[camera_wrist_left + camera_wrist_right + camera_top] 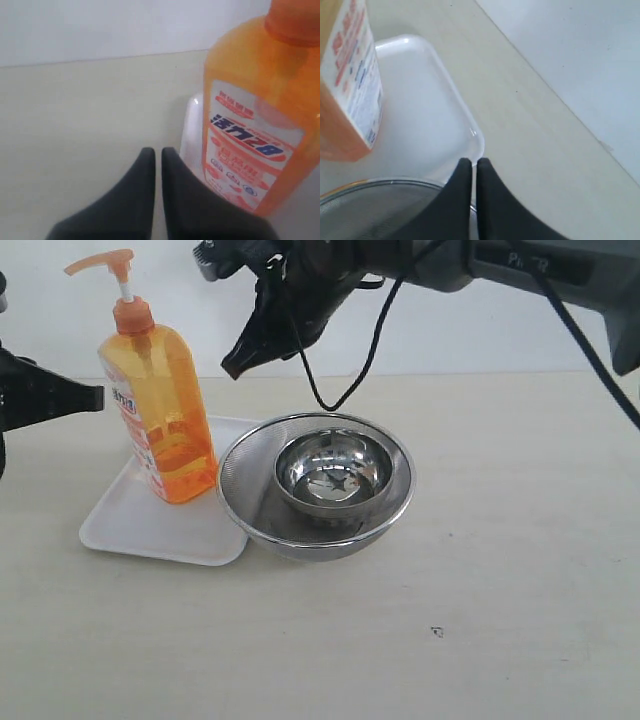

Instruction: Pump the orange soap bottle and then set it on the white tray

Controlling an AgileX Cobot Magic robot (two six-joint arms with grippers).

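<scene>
The orange soap bottle [160, 405] stands upright on the white tray [140, 520], its pump head pointing left. Its white-and-red label faces my left wrist camera, where the orange soap bottle [255, 115] fills one side. My left gripper [95, 397] is shut and empty, level with the bottle's shoulder and just left of it, apart from it. In the left wrist view the left gripper [157, 152] has its fingers together beside the tray's edge. My right gripper [235, 368] hangs shut and empty above the table, behind the strainer. The right wrist view shows the right gripper [473, 162] over the white tray [420, 115] corner.
A round steel mesh strainer [395, 515] with a small steel bowl [333, 472] inside it overlaps the tray's right edge. A black cable [345, 390] dangles from the right arm behind the strainer. Bare tabletop stretches to the right and front.
</scene>
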